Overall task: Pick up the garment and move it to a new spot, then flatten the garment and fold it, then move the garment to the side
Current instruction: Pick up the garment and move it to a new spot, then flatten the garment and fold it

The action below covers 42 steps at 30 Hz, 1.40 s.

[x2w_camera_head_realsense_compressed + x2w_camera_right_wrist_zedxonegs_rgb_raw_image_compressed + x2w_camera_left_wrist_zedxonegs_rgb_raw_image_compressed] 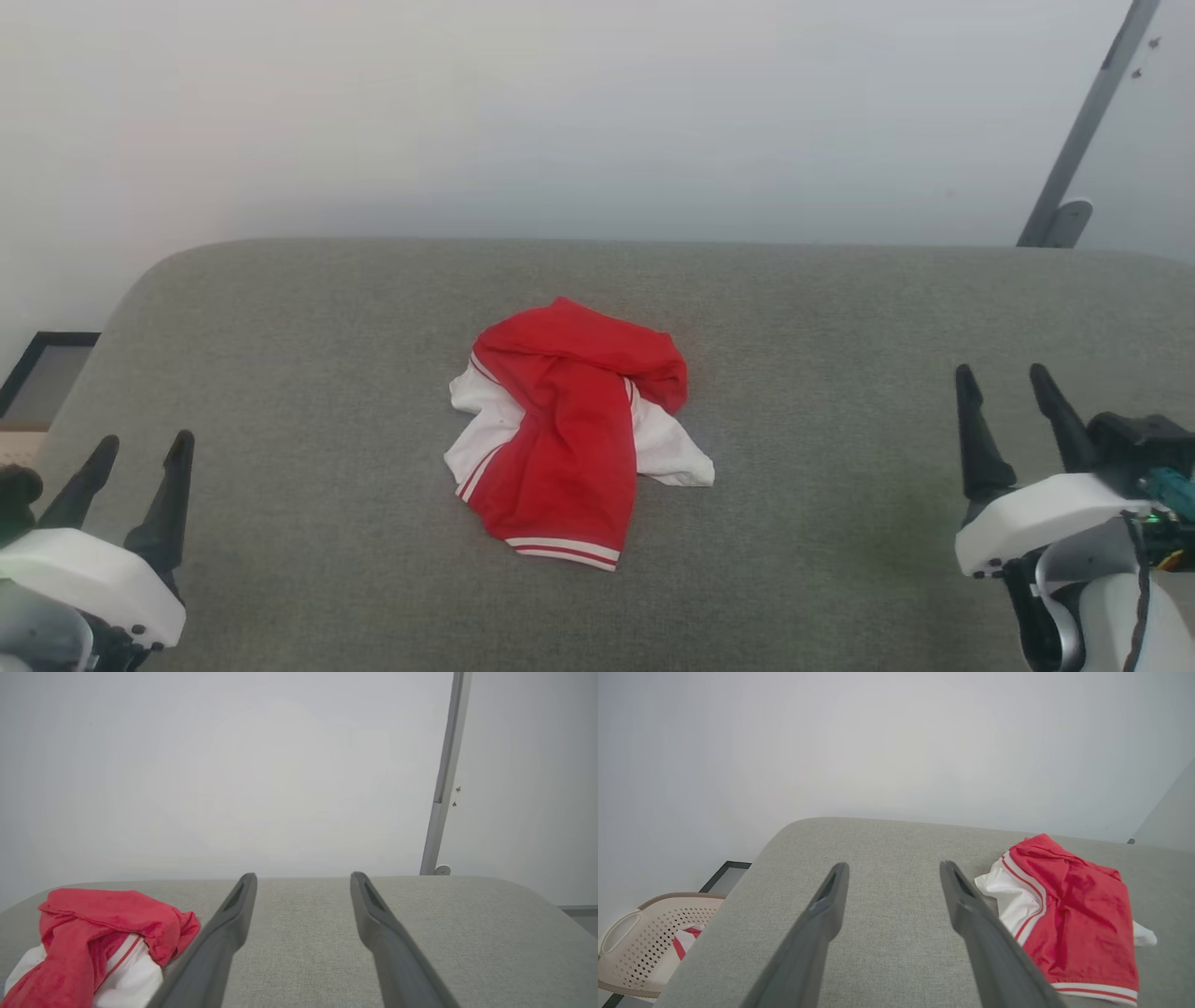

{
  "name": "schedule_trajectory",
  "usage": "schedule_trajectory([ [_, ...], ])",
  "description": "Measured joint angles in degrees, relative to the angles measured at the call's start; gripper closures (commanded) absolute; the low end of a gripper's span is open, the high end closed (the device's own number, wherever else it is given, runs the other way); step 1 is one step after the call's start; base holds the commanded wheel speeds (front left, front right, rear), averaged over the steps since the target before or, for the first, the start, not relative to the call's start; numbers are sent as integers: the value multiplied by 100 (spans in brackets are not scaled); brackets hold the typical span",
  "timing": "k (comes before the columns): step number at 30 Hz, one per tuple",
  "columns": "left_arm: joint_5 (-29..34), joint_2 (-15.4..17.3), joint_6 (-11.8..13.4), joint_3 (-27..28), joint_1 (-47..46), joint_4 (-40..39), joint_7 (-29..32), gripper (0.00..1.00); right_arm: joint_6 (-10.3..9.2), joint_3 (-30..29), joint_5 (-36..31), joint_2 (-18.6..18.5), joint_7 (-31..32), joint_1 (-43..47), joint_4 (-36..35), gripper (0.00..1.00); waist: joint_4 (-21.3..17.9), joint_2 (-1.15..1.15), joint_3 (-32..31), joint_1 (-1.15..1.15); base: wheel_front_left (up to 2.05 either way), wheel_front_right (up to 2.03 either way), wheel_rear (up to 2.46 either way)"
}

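Red with white panels, one garment (pixel 569 439) lies crumpled on the grey bench (pixel 840 317). Two flank it, left end effector (pixel 147 437) and right end effector (pixel 1000 368), both gaping wide and empty.

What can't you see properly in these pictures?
Head view: the garment lies crumpled; its own folds hide any print.
Left wrist view: the basket is cut by the left edge; the bench's edge hides most of the red-and-white cloth inside.
Right wrist view: the garment is cut by the bottom edge, and the right gripper covers part of it.
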Motion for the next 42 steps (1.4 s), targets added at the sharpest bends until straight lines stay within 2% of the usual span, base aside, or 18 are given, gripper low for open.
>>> schedule_trajectory([
  [10,-3,-103,-52,-187,-140,-110,-87,0,0,437,261,-213,363,-13,-23,0,467,0,149,0,0,0,0],
  [15,62,-280,-52,-337,-211,-103,-202,0,1,706,402,-344,703,-221,51,0,800,0,324,0,0,0,0],
  [23,129,-559,-110,-626,-434,13,-343,0,0,1127,699,-597,1558,-532,417,0,1375,0,660,0,0,0,0],
  [29,171,-734,-129,-802,-638,102,-400,0,0,1404,939,-761,2492,-671,747,0,1740,0,914,0,0,0,0],
  [31,172,-776,-152,-850,-672,130,-415,0,0,1419,943,-789,2803,-708,868,0,1832,0,990,0,0,0,0],
  [38,172,-887,-178,-937,-778,202,-483,0,0,1485,879,-810,3307,-966,1141,0,2004,0,1188,0,0,0,0],
  [39,172,-901,-179,-948,-804,226,-499,0,0,1505,851,-817,3354,-1018,1181,26,2019,0,1213,0,0,0,0],
  [40,171,-909,-183,-956,-834,243,-514,0,1,1553,775,-853,3388,-1070,1207,68,2028,0,1231,0,0,0,0],
  [41,171,-911,-188,-956,-859,260,-515,0,2,1597,743,-872,3416,-1116,1228,100,2032,0,1245,0,0,0,0],
  [42,170,-913,-199,-955,-866,278,-522,0,2,1626,745,-880,3430,-1150,1248,100,2028,0,1254,0,0,0,0],
])
